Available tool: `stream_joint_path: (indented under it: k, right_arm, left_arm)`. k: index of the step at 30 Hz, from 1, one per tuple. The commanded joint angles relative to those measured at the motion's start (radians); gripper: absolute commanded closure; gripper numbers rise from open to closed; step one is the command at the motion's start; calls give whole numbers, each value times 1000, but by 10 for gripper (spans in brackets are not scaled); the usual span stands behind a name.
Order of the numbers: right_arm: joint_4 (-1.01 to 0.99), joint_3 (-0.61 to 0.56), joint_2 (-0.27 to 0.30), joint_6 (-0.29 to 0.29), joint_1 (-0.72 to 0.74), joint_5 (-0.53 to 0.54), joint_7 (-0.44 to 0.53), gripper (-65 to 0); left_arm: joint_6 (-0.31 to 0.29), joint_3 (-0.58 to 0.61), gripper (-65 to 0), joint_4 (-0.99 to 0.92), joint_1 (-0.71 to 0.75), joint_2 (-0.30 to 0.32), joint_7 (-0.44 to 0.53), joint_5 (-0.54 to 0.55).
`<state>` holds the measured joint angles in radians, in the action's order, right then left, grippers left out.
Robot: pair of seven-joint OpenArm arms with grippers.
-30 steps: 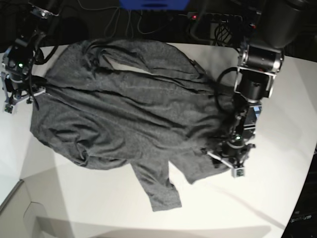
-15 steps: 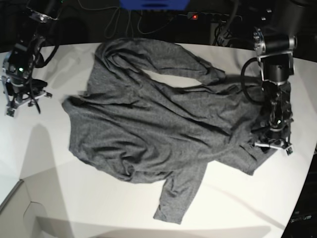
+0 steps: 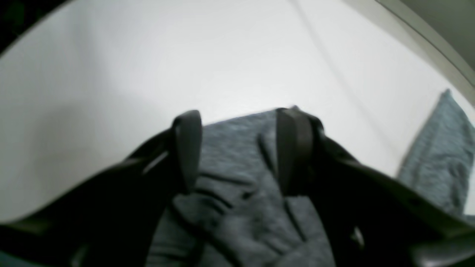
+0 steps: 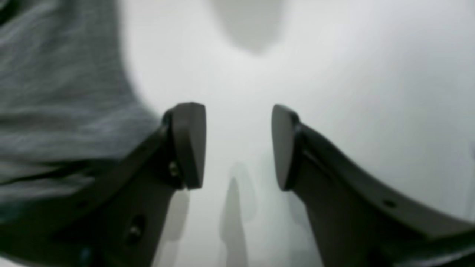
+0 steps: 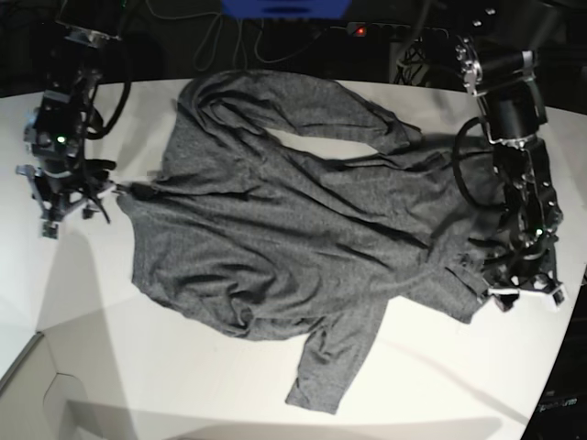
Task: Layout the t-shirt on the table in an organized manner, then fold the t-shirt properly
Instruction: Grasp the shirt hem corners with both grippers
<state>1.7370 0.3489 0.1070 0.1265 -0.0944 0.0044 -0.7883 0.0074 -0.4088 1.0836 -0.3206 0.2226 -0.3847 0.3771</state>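
Note:
The dark grey long-sleeved t-shirt (image 5: 275, 229) lies spread and wrinkled across the middle of the white table (image 5: 440, 385), one sleeve pointing toward the front edge. At the shirt's right edge in the base view my left gripper (image 5: 527, 291) hovers over the cloth. Its wrist view shows the left gripper (image 3: 239, 148) open, with the t-shirt (image 3: 237, 193) lying bunched between and under the fingers. My right gripper (image 5: 69, 206) hovers at the shirt's left edge. Seen from the wrist, the right gripper (image 4: 237, 146) is open over bare table (image 4: 334, 74), the t-shirt (image 4: 55, 92) just to its left.
Cables and a power strip (image 5: 394, 32) run along the dark back edge, beside a blue object (image 5: 284, 7). A pale box corner (image 5: 37, 385) sits at the front left. The table's curved edge (image 5: 559, 348) passes close to my left gripper.
The shirt has slid to the right across the table, following the left gripper. The right gripper lost the shirt's left edge, then moved back toward it.

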Motion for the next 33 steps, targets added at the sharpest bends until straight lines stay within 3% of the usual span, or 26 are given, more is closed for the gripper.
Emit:
stream_joint_path:
  k: [1,6,10,17,27,33]
  right_arm:
    - [19,-12,13,-3,14,-4,22,-298]
    - [14,-72,12,-4,20,-4,22,-298]
    - [13,-70,12,-4,17,-4,22,-298]
    - [11,-66,12,-4,14,-4,22,-298]
    - [11,-64,12,-4,-14,-5,22,-298]
    - [11,-64,12,-4,-38,-5,22,-298]
  left_arm:
    - [-7,17,-316,16,-27,-2,17,1]
    - [-7,115,-316,13,-15,-28,25,-10]
    - [-5,118,-316,-49,-24,-27,30,-10]
    - [-5,124,-316,-280,-153,-18,148,-10]
    - [-5,126,-316,-455,-312,-18,198,-13]
    - [-5,124,-316,-642,-417,-28,315,-143]
